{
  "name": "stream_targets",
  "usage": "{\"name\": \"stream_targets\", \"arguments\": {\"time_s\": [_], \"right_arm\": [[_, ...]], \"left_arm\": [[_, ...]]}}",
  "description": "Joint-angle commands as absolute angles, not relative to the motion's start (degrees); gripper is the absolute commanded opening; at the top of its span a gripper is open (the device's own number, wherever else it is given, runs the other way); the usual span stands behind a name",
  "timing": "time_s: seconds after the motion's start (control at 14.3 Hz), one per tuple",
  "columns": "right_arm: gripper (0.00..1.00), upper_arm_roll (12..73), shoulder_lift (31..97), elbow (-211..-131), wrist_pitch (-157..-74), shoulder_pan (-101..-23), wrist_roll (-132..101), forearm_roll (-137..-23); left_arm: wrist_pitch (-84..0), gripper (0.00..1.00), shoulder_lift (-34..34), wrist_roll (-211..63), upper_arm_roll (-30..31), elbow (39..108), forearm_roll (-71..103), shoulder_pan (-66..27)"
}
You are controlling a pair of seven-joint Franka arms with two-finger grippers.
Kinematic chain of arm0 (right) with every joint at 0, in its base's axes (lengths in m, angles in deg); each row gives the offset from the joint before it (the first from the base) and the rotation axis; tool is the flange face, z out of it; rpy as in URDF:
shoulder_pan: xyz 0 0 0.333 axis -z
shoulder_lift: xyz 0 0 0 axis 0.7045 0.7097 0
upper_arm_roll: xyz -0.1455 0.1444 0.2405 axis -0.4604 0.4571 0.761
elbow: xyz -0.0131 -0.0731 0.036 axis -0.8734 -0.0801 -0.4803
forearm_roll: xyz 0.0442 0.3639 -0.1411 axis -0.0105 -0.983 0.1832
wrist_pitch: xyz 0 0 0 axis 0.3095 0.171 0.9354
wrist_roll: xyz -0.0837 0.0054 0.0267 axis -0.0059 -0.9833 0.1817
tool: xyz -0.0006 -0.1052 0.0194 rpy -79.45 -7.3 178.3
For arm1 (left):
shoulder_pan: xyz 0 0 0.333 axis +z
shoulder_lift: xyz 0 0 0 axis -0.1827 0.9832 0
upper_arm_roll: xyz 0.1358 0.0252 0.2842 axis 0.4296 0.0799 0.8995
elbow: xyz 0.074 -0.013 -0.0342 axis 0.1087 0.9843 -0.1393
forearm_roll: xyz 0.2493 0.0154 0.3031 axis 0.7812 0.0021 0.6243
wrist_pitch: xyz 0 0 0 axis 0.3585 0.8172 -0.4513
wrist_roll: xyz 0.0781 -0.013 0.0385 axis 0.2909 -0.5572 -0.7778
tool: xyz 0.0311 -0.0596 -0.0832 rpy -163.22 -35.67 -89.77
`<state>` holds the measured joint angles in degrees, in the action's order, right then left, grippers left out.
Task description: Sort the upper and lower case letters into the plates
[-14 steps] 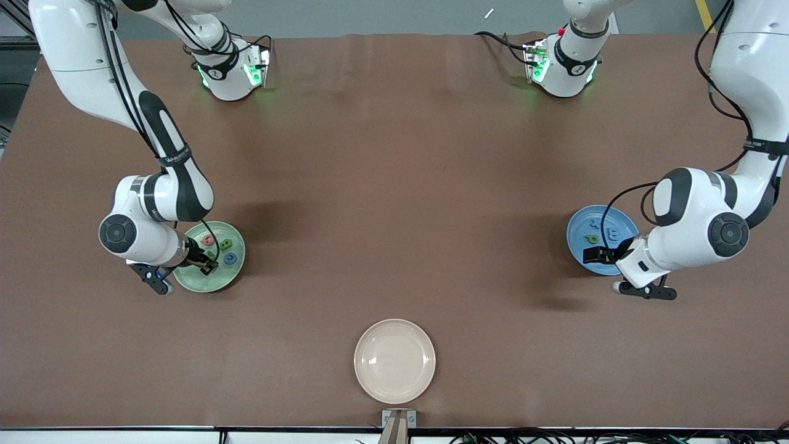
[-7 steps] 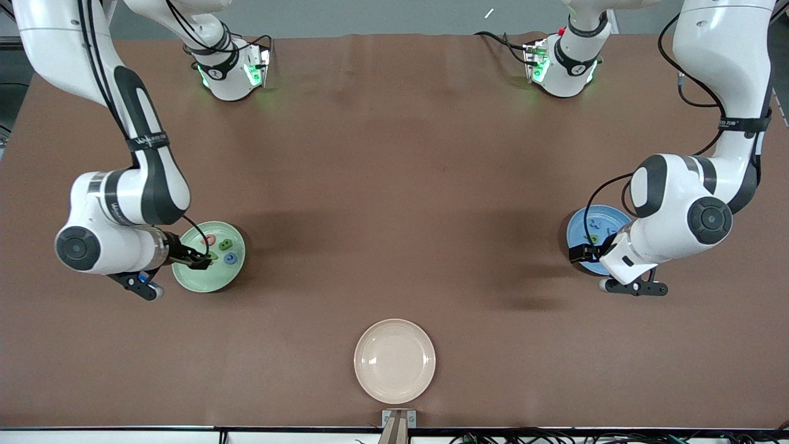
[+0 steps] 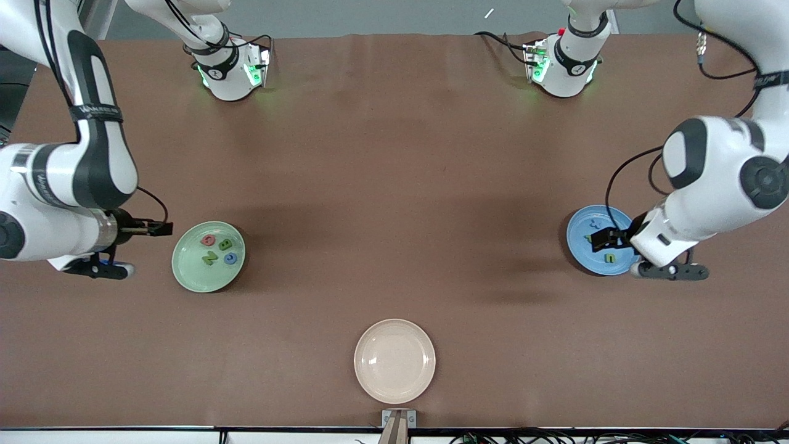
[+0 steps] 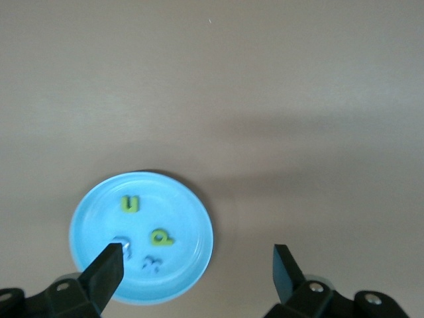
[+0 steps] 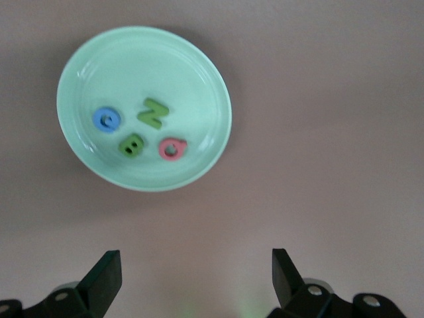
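Observation:
The pale green plate (image 3: 196, 277) (image 5: 132, 66) holds a red Q (image 3: 208, 240) (image 5: 172, 148), a green B (image 3: 225, 244) (image 5: 132, 145), a green N (image 3: 209, 258) (image 5: 152, 112) and a blue letter (image 3: 230, 258) (image 5: 106, 120). My right gripper (image 3: 159, 229) (image 5: 196, 275) hangs open and empty over bare table beside that plate, toward the right arm's end. The blue plate (image 3: 579, 246) (image 4: 99, 212) holds a green u (image 4: 130, 204), a green p (image 4: 159, 238), a blue x (image 4: 152, 265) and another bluish letter (image 4: 120, 245). My left gripper (image 3: 607, 239) (image 4: 196, 265) is open and empty over this plate's edge.
A cream plate (image 3: 394, 361) with nothing in it sits near the table's front edge, midway between the arms. Both arm bases (image 3: 231, 68) (image 3: 562, 65) stand along the edge farthest from the front camera. Brown table lies between the plates.
My right gripper has opened and drawn back off the green plate toward the right arm's end; the green N now lies in the plate. My left arm has lifted and shifted over the blue plate.

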<state>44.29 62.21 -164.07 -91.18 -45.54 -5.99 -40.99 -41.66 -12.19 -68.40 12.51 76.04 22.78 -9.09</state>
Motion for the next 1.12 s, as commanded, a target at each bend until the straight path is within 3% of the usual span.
{"name": "stream_targets", "arguments": {"time_s": [0.0, 0.42, 0.63, 1.05], "right_arm": [[1.0, 45.0, 60.3, -159.6, -84.0, -44.4, -8.2, -39.8], [1.0, 45.0, 60.7, -150.0, -77.4, -43.6, -12.9, -35.5], [1.0, 45.1, 60.7, -149.2, -77.5, -42.5, -12.7, -36.1], [1.0, 45.3, 60.9, -144.5, -77.5, -39.5, -13.0, -36.2]], "left_arm": [[-38.2, 0.99, -19.3, -67.4, 12.5, 78.2, 21.9, -6.9], [-29.8, 0.99, -26.3, -67.4, 12.9, 74.2, 21.9, -5.8], [-20.7, 0.99, -26.3, -66.2, 13.1, 67.6, 22.0, -4.5], [-13.7, 0.99, -26.8, -65.6, 13.1, 60.1, 22.0, -3.0]]}}
